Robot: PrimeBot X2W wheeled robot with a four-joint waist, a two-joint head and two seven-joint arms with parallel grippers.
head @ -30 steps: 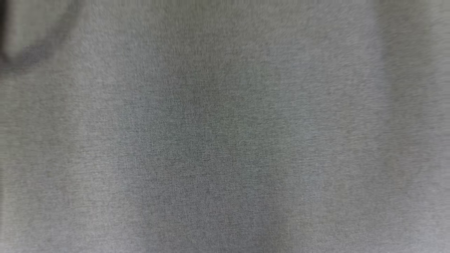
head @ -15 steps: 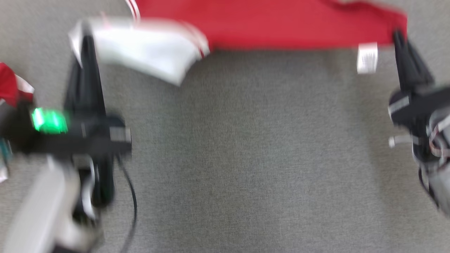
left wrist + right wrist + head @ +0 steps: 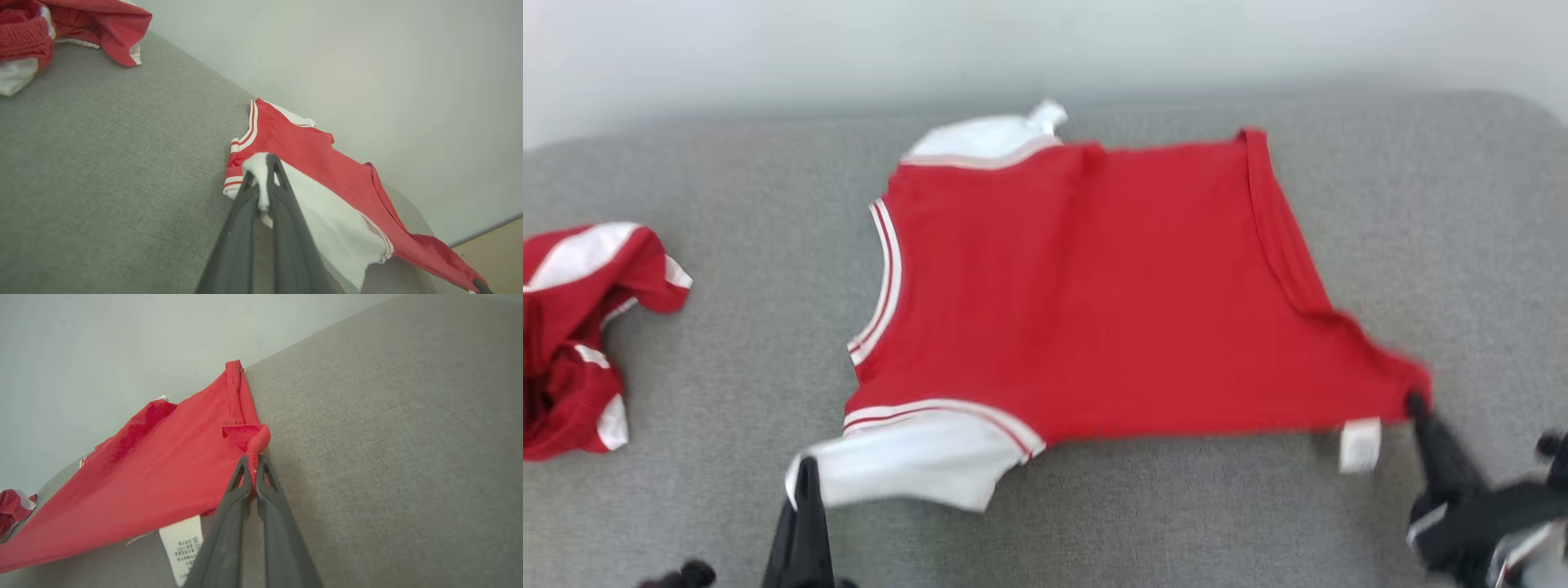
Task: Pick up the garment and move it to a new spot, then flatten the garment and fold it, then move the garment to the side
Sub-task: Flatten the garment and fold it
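— Where is your garment now?
— The red garment point(image 3: 1094, 286) lies spread on the grey surface point(image 3: 1176, 523), its far edge near the pale wall point(image 3: 1013, 41).
— And your grippers?
— Your left gripper point(image 3: 806, 472) is clamped on the white sleeve point(image 3: 907, 469). Your right gripper point(image 3: 1415, 404) pinches the hem corner beside the label point(image 3: 1360, 445). A crumpled shirt point(image 3: 572, 335) sits well apart, to the left.

The head camera has tilted up: the red-and-white T-shirt point(image 3: 1094, 286), earlier cropped at 12 o'clock, now shows whole, with the left gripper point(image 3: 806, 469) at 7 and the right gripper point(image 3: 1415, 403) at 4 o'clock.
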